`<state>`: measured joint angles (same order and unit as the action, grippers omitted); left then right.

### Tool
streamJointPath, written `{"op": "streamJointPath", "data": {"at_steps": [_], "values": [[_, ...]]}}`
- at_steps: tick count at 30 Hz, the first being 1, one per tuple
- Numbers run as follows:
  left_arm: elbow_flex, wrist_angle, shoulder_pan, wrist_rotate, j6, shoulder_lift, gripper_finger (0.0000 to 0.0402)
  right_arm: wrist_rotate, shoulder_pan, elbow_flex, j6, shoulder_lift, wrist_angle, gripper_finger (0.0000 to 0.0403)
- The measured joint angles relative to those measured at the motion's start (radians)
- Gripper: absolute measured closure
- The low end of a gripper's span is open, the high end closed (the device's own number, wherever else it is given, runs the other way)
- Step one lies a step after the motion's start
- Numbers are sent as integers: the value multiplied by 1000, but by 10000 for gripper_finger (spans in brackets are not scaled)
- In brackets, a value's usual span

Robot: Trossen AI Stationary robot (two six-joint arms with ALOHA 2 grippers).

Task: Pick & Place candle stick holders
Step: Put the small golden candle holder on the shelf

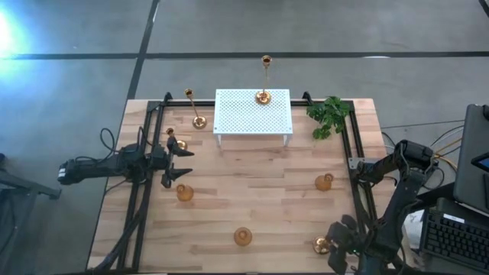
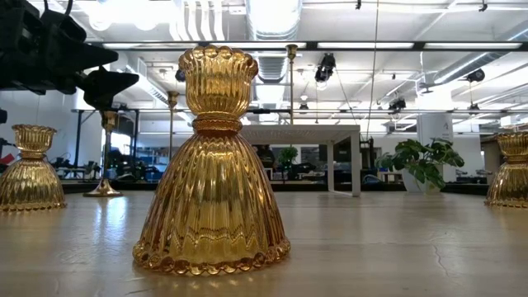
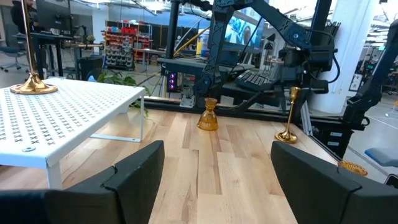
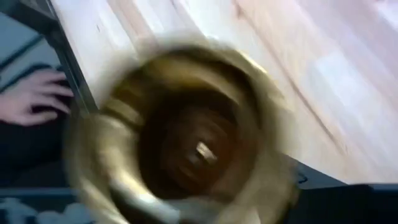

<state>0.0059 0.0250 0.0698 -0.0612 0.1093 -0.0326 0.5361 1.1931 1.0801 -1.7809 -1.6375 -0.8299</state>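
Several gold candle stick holders show. A tall one stands on the white perforated stand. Another tall one and a shorter stemmed one stand on their round bases left of the stand. Squat ribbed ones stand on the table at the left, near middle and right. My left gripper is open and empty, between the shorter stemmed holder and the left squat one. My right gripper is beside a holder at the near right; its blurred cup fills the right wrist view.
A green leafy sprig lies right of the stand. Black frame rails run along the table's left and right sides. A person's hand shows past the table's edge in the right wrist view. Bare wood lies in the table's middle.
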Motion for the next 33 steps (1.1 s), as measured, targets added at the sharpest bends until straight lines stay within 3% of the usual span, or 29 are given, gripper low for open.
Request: {"op": "streamJointPath", "data": {"at_steps": [7,13,22,28,33], "values": [[0,0,0,0,0,0,101,50,-13,-1,0,0,-4,306],[0,0,0,0,0,0,101,46,-29,-2,19,0,-9,382],[0,0,0,0,0,0,101,44,-65,-2,40,10,-37,388],[0,0,0,0,0,0,101,50,-157,12,225,81,-80,389],[0,0,0,0,0,0,101,130,-207,31,380,183,-93,390]]}}
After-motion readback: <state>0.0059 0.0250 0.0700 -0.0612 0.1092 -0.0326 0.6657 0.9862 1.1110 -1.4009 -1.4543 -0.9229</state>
